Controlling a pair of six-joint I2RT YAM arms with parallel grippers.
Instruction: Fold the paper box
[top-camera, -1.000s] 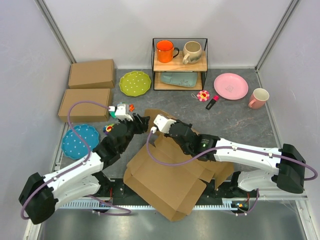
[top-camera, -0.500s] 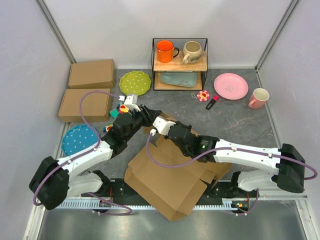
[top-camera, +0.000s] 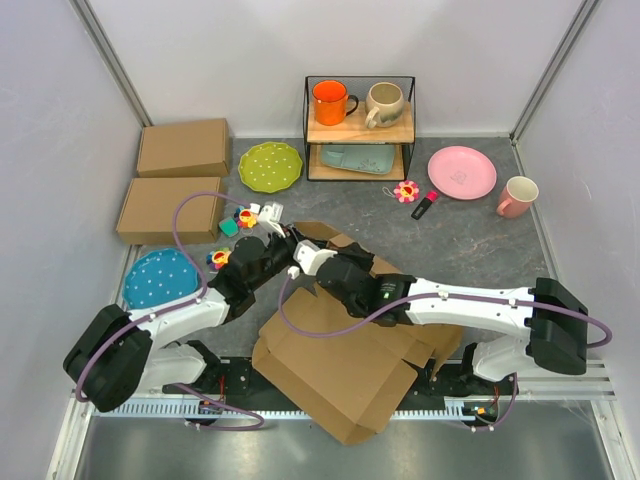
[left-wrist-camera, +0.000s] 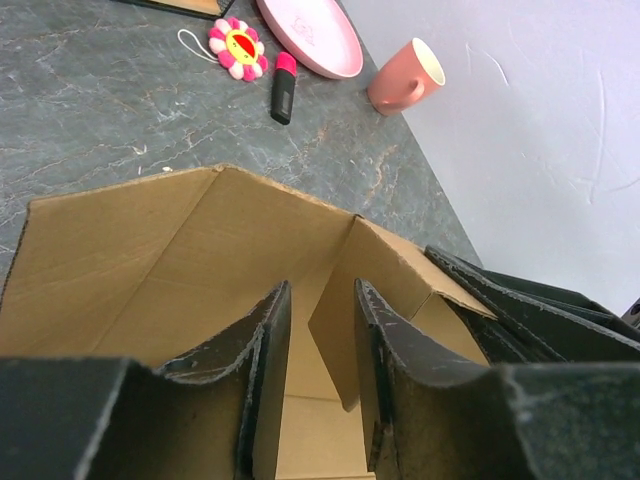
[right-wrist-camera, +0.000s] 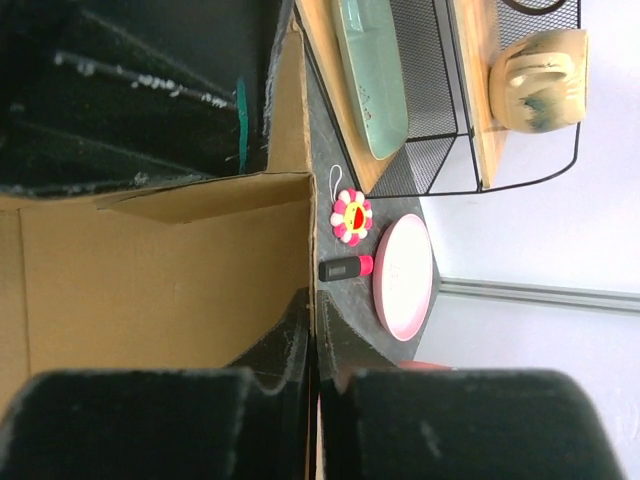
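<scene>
the paper box (top-camera: 340, 375) is lying near-centre, mostly flat, only its far wall standing; right gripper (right-wrist-camera: 312, 308) is pinching that wall; left gripper (left-wrist-camera: 322, 298) is gaping (straddling a flap); most folding seemingly remaining

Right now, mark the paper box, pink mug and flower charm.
paper box (top-camera: 335, 365), top external view, flat near panel.
pink mug (left-wrist-camera: 400, 85), left wrist view, outer wall.
flower charm (right-wrist-camera: 351, 217), right wrist view, its centre.

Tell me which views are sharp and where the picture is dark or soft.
Top external view: even light, sharp, soft shadows only. Left wrist view: left fingers dark and soft, paper box sharp. Right wrist view: right fingers almost black, pink plate clear.
</scene>
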